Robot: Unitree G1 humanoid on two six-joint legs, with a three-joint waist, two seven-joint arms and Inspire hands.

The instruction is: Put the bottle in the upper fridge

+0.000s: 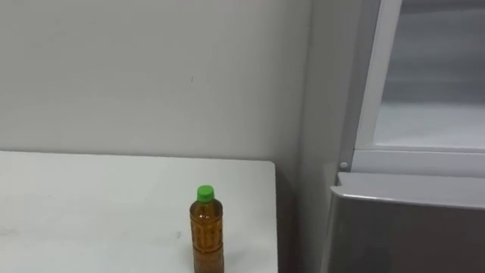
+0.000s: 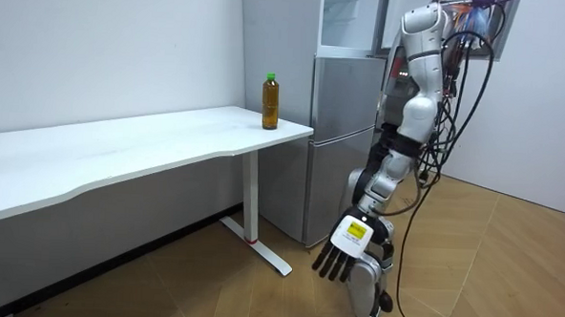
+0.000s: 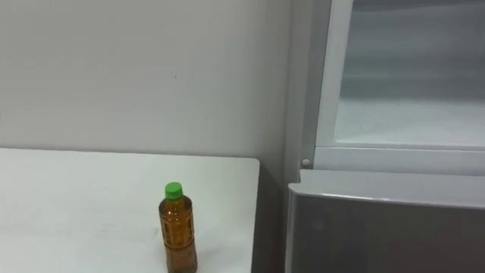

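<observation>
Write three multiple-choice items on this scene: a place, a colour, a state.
1. Where is the bottle? A on the floor; B on the white table, near its end beside the fridge; C inside the fridge.
2. Its cap is: A red; B blue; C green.
3. The bottle is: A upright, untouched; B lying on its side; C held in a hand.
Key: 1 B, it stands by the table's fridge-side edge; 2 C, the cap is bright green; 3 A, cap up, with the left hand hanging open by the robot's side.

White table point(image 2: 120, 156) stands against grey wall point(image 2: 96, 45) on wood floor point(image 2: 478, 272).
</observation>
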